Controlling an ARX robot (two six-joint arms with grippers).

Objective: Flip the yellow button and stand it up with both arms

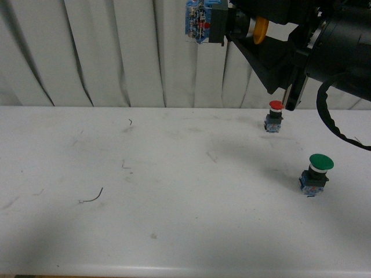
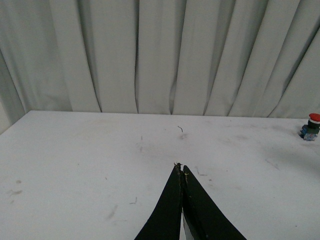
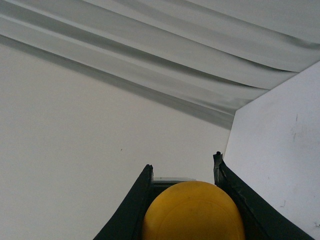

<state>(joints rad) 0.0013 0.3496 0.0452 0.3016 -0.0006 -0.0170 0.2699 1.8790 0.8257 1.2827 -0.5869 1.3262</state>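
Note:
The yellow button [image 1: 261, 29] is held high above the white table [image 1: 174, 231], lying sideways with its blue-and-black base pointing left and its cap to the right. My right gripper [image 1: 228, 27] is shut on its black collar. In the right wrist view the yellow cap [image 3: 194, 212] fills the space between the two black fingers, and the right gripper [image 3: 182, 169] points at the curtain. My left gripper [image 2: 180, 167] is shut with nothing in it, high over the table. It does not show in the front view.
A red-capped button [image 1: 275, 114] stands at the table's far right, also seen as the red-capped button [image 2: 310, 126]. A green-capped button [image 1: 316, 172] stands nearer, on the right. A thin wire scrap [image 1: 93, 197] lies front left. A white curtain [image 1: 116, 52] hangs behind.

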